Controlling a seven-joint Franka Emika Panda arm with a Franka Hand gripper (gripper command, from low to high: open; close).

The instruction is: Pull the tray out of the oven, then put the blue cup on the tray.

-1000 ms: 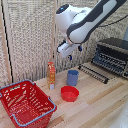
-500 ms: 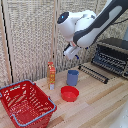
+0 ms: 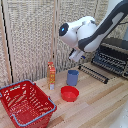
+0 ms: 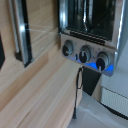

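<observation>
One pincer: gripper (image 3: 76,56) hangs above the blue cup (image 3: 73,77), apart from it, nothing seen in its grasp. Clenched or released: released, though jaws not clearly made out in wrist view.
Change: over the last sec the arm has moved right, wrist turning at about the same height; cup, tray and the rest haven't shifted.
Meaning: tray (image 3: 95,72) looks already out in front of the oven (image 3: 113,54), so step 1 prob. done; arm now seems to be heading toward the oven. Cup not yet lifted.
Cup pose: upright on the wood table (image 3: 100,107), mouth up, long axis vertical. Sits between the orange bottle (image 3: 51,73) and the tray, red bowl (image 3: 69,93) just beside it, nearer the camera.
Tray pose: lies flat, long axis slanting along the oven front, its near end reaching toward the cup; thin bars run lengthwise as far as I can tell.
Wrist view: oven front (image 4: 87,20) w/ three knobs (image 4: 85,53), black cable (image 4: 78,87) trailing below; cup not in it.
Further out: red mesh basket (image 3: 26,102) at ext. view's left, well apart.
</observation>
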